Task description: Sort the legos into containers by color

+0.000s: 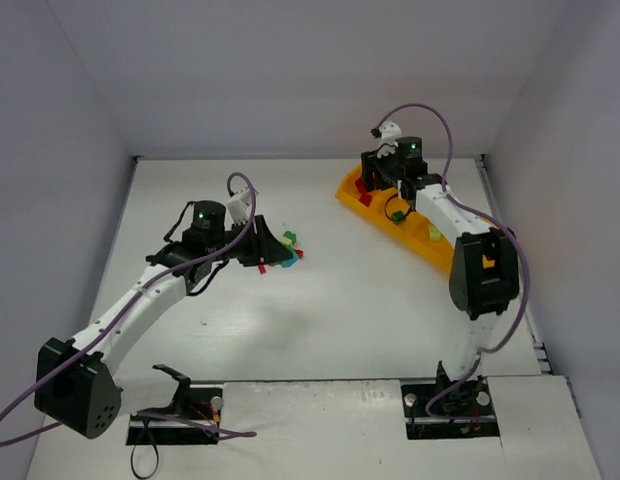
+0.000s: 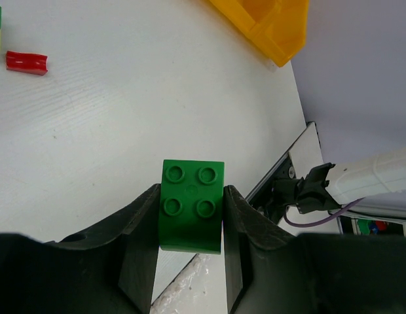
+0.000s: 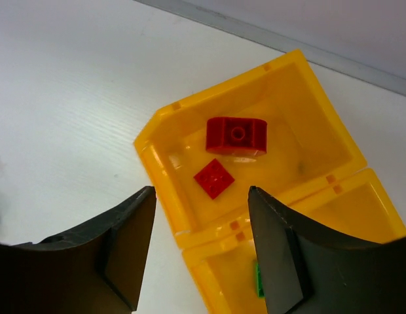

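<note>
Left gripper (image 2: 190,196) clamped on a dark green brick (image 2: 191,212), near the loose legos (image 1: 290,248) on the table (image 1: 340,320). Right gripper (image 3: 202,193): jaws apart, nothing between them, over the end compartment of the orange-yellow tray (image 3: 162,167), where two red bricks (image 3: 236,135) lie

White link tubes (image 1: 130,305), black joint housings (image 1: 80,390), green status lights (image 1: 202,212), purple cables (image 1: 448,125), left gripper (image 2: 190,196) and right gripper (image 3: 202,196) with black tapered fingers (image 3: 128,248).
</note>
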Action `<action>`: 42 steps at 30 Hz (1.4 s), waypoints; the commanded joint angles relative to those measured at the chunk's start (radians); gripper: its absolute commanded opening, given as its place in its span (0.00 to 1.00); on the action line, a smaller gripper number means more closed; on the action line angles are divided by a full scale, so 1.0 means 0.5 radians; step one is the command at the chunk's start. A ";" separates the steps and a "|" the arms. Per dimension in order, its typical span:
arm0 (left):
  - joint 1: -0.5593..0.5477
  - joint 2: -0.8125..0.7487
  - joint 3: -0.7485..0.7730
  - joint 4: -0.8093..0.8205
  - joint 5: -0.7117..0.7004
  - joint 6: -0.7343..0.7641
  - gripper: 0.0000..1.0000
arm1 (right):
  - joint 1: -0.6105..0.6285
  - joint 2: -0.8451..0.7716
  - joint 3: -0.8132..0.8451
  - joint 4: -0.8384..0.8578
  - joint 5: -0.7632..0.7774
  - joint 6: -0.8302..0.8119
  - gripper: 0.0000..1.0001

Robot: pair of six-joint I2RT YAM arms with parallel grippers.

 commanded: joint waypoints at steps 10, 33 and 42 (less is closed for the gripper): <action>0.029 0.238 0.393 0.242 0.127 -0.122 0.00 | 0.327 -1.154 -0.762 0.302 -0.439 -0.030 0.60; 0.032 0.552 0.543 1.024 0.385 -0.901 0.00 | 0.726 -1.480 -0.974 0.290 -0.445 0.080 0.69; 0.032 0.512 0.510 1.046 0.385 -0.926 0.00 | 0.779 -1.437 -0.944 0.299 -0.329 0.065 0.61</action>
